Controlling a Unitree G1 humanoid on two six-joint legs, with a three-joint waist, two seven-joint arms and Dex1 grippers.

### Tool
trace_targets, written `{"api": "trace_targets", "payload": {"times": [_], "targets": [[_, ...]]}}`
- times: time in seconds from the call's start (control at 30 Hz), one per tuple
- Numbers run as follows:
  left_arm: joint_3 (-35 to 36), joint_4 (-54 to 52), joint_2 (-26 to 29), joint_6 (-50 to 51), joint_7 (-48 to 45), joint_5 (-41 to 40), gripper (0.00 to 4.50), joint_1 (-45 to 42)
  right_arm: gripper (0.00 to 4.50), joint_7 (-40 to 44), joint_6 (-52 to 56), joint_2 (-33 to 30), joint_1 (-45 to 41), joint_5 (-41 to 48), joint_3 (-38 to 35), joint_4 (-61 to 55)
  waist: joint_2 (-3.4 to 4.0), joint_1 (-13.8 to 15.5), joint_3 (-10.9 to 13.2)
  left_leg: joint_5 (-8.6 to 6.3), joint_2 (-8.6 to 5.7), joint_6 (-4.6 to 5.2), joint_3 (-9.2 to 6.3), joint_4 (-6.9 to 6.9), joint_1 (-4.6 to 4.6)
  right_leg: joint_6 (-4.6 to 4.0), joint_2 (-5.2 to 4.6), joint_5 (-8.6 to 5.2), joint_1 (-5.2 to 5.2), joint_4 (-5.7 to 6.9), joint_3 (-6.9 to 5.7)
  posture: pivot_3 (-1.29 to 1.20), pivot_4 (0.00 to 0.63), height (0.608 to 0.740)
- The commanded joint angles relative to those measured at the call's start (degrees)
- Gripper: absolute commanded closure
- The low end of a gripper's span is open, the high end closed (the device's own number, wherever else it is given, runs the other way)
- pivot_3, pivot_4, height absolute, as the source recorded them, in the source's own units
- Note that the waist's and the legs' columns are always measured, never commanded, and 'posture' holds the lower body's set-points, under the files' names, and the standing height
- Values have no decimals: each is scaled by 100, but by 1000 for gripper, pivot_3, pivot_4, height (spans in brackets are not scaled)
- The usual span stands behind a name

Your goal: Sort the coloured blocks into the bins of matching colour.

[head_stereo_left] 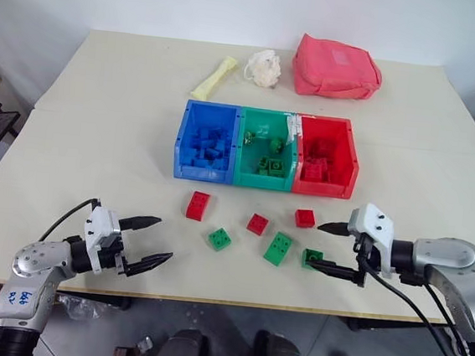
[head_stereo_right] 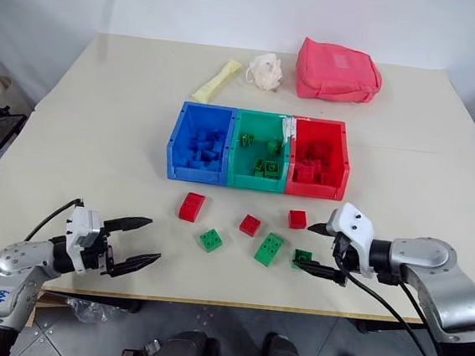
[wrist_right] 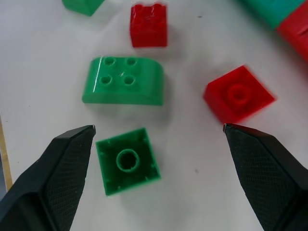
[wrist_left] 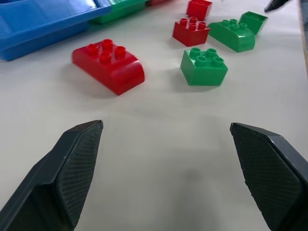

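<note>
The joined bins stand mid-table: blue (head_stereo_left: 181, 151), green (head_stereo_left: 262, 181) and red (head_stereo_left: 325, 190), each holding blocks of its own colour. In front of them lie loose blocks: a long red one (head_stereo_left: 198, 205), a small green one (head_stereo_left: 220, 239), two small red ones (head_stereo_left: 257, 224) (head_stereo_left: 304, 218), a long green one (head_stereo_left: 279, 248) and an upturned green one (head_stereo_left: 312, 258). My right gripper (head_stereo_left: 315, 245) is open, low over the table, and straddles the upturned green block (wrist_right: 127, 161). My left gripper (head_stereo_left: 164, 239) is open and empty, short of the long red block (wrist_left: 108, 65).
A red fabric pouch (head_stereo_left: 336, 67), a white crumpled wad (head_stereo_left: 264, 67) and a pale yellow strip (head_stereo_left: 214, 77) lie at the back of the table. The table's front edge (head_stereo_left: 234, 302) runs just below both grippers.
</note>
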Motion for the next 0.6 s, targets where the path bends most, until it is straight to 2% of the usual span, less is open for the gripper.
{"api": "trace_targets", "payload": {"times": [0.03, 0.3, 0.4, 0.6], "targets": [[105, -465, 22, 104, 153, -148, 2, 138, 2, 209, -20, -25, -13, -49, 242, -57, 0, -9, 0, 0, -1, 0, 0, 0, 0, 0, 0, 0, 0, 1, 0, 0, 150, 740], [33, -545, -47, 181, 307, -125, 2, 62, 2, 226, -234, 2, 86, -340, 491, 80, 1, -18, 0, -1, 0, -1, 2, -1, 1, 0, 6, 0, -1, 3, -1, 0, 150, 740], [-5, -479, -61, 159, 294, -118, 0, -19, 633, 172, -247, 112, 88, -273, 406, 156, 0, -15, 0, -1, 1, -1, 2, -1, 2, 0, 7, 0, 0, 3, -1, 0, 150, 740], [-108, -255, -71, 73, 154, -79, 0, -245, 2585, 74, -238, 115, 78, -126, 147, -20, 1, -15, 0, -1, 1, -1, 4, -1, 2, 0, 15, 0, -1, 3, -4, 0, 150, 740]]}}
